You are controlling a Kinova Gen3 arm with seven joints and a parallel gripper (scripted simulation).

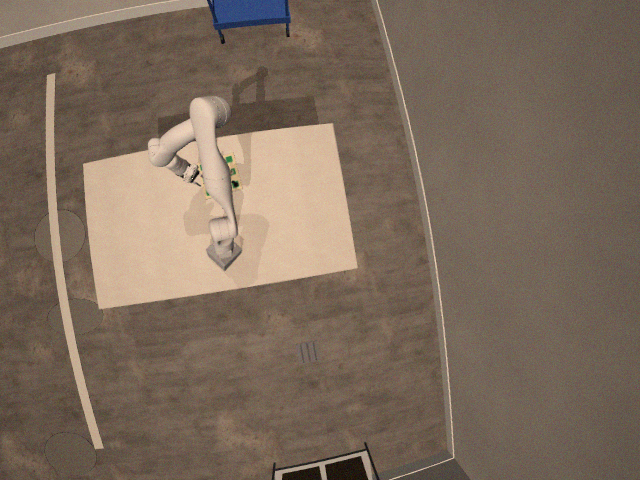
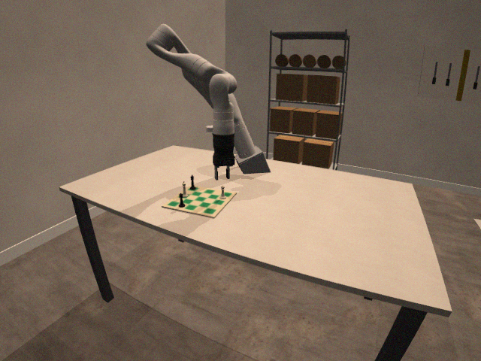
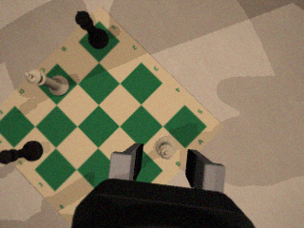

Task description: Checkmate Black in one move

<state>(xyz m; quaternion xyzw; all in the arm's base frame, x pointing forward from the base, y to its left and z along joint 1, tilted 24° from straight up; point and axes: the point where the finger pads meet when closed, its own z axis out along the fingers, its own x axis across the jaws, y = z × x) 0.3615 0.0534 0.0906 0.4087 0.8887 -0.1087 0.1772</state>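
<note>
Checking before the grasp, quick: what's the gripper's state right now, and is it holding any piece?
Gripper: open, holding nothing, above the white piece at the chessboard edge.

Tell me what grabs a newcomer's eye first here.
The small green-and-cream chessboard on the big pale table, carrying two white and two black pieces. Directly above its far edge hangs the open gripper, fingers straddling a white piece from above, holding nothing.

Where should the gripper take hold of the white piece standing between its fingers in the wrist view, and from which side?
Come straight down from above. The white piece stands upright and alone near the board's corner, and the open gripper already lines up with it. Probably close on its narrow upper stem.
</note>
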